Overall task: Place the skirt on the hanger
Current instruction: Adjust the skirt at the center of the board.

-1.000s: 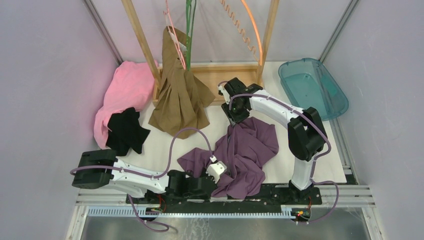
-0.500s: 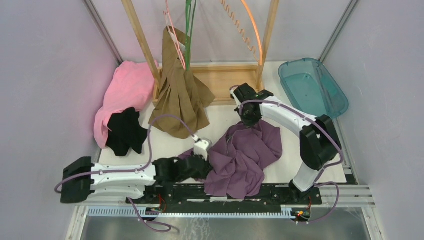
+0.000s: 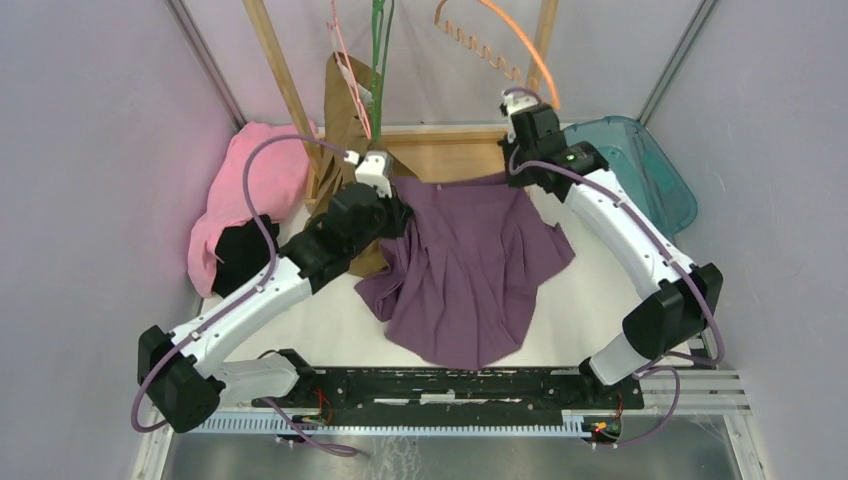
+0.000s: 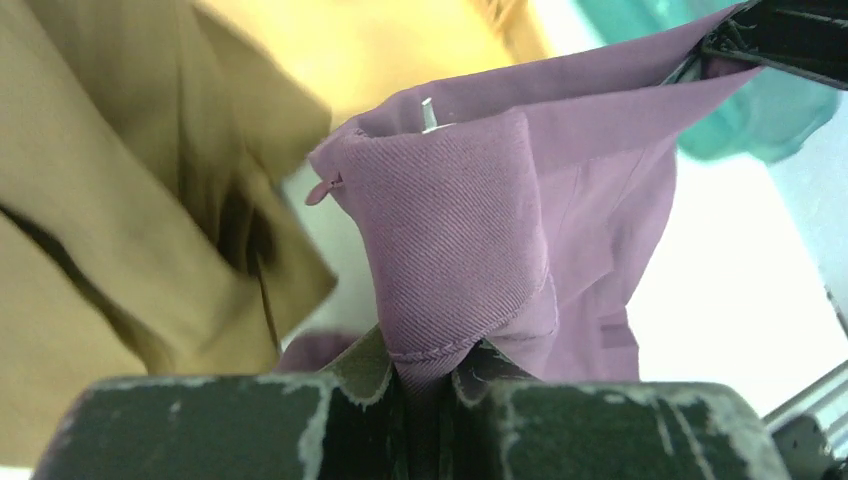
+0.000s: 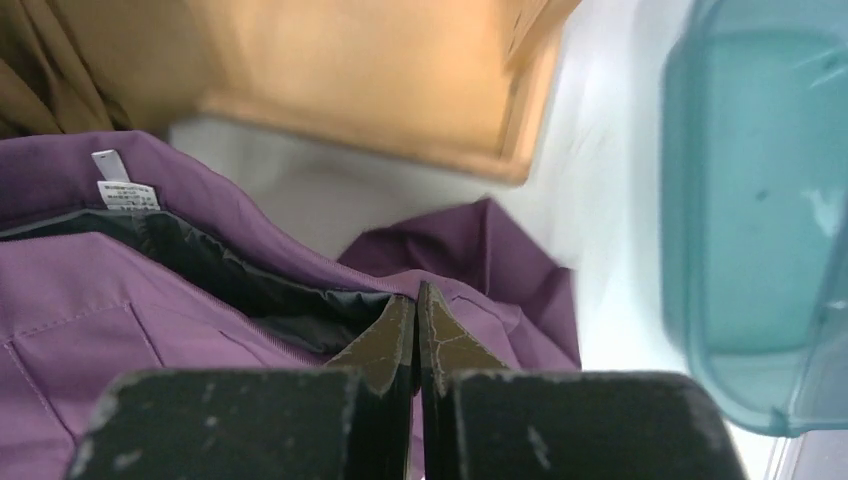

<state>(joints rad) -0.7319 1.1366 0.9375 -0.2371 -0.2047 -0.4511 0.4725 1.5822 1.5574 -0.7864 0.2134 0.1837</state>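
The white table (image 3: 320,325) carries a pink cloth (image 3: 255,180) at its left edge with a black cloth (image 3: 240,250) against it, a wooden rack (image 3: 450,155) at the back, a teal bin (image 3: 650,175) far right — and, seemingly, the lower hem of the purple skirt (image 3: 460,335).

Your top view is evenly lit and sharp, soft shadows only. Left wrist: purple skirt (image 4: 450,230) weave in focus, tan garment (image 4: 100,200) smeared, background blown out. Right wrist: teal bin (image 5: 750,200) and wooden frame (image 5: 350,70) soft
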